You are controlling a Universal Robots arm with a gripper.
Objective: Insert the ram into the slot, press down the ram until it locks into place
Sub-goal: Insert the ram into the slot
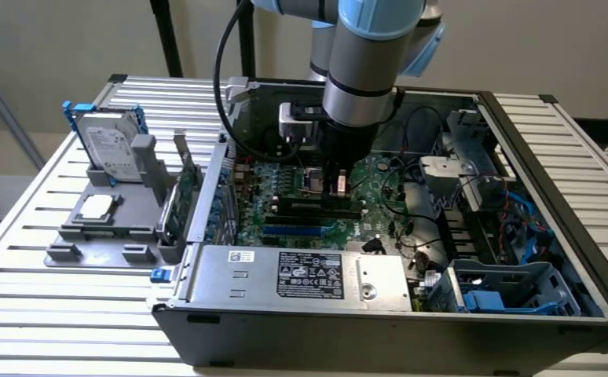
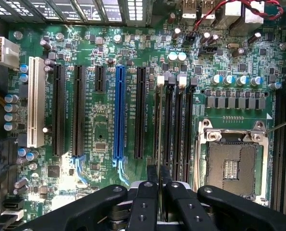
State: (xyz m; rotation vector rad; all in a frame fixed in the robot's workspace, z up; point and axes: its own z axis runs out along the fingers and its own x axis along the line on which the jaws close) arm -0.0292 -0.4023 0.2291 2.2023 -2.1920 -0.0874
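1. Exterior view: the arm's wrist is hiding much of the gripper (image 1: 337, 198); a thin upright strip, seemingly the ram (image 1: 337, 184), is sitting between its tips, over the black slot (image 1: 302, 207); contact is unclear.
2. Wrist view: the fingers (image 2: 151, 178) are standing narrow, pinching the edge-on ram; its outline is blending into the slot row beside the CPU socket (image 2: 231, 166).

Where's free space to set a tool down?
Bare table slats camera-side of the gray fixture, and again past the PC case on the exterior view's right. Inside the case it's crowded: gripper, motherboard, drive cage.
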